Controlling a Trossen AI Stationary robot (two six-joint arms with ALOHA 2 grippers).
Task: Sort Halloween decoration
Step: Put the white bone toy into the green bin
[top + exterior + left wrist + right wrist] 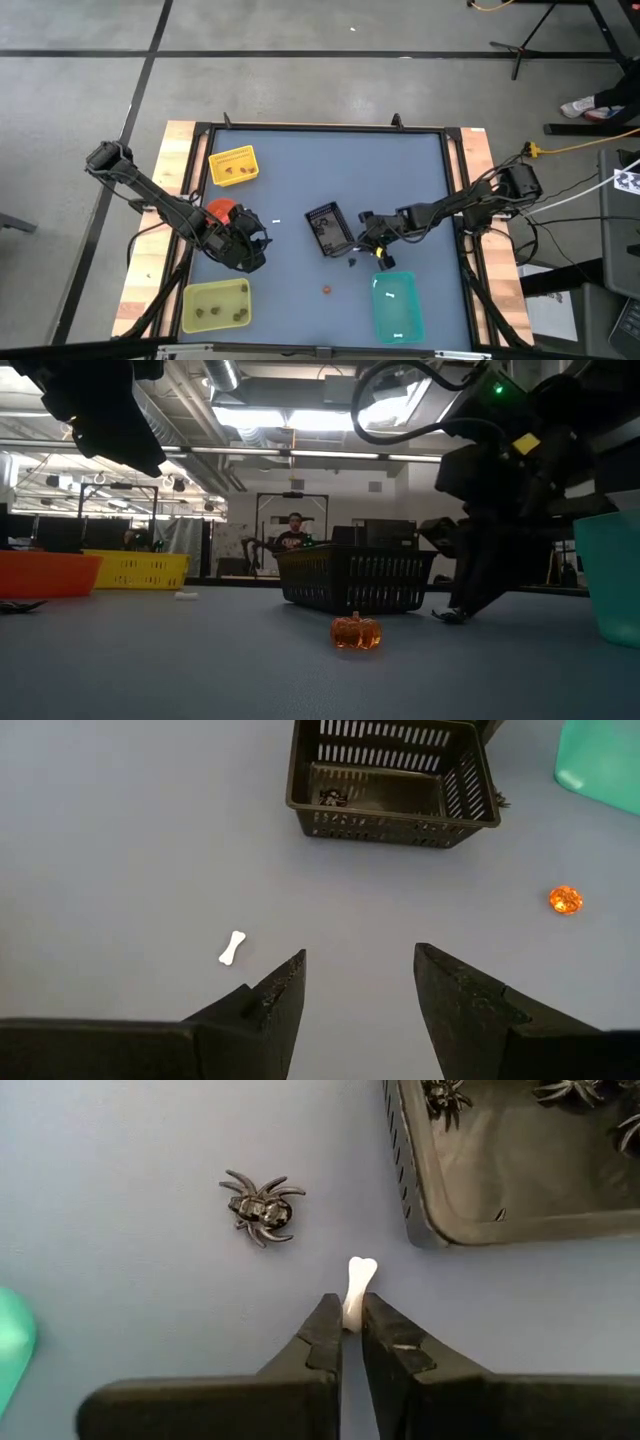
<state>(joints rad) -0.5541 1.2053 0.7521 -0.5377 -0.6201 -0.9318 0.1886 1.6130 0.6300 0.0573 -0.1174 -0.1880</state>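
The Halloween decoration is tiny trinkets on the blue table. A white bone point(358, 1285) sits between the shut fingers of my right gripper point(350, 1315), just beside the black tray point(500, 1190), which holds black spiders point(440, 1095). Another black spider point(262, 1207) lies on the table close by. My left gripper point(360, 965) hovers open above the table's left half point(250, 245), touching nothing. Ahead of it lie a second white bone point(233, 948) and an orange pumpkin point(565, 900). My right gripper pinches the white bone's near end point(352, 1312) between its two fingertips. The fingers slant down from the table's right side and lie along the bone. The bone's knobbed far end point(361, 1268) sticks out past the fingertips, low over the table.
A yellow container point(232, 166) and an orange one point(220, 210) stand at the left. At the near left is a yellow-green container point(215, 305), and a teal container point(397, 305) stands at the near right, close to my right gripper. A person point(293, 532) is in the room beyond.
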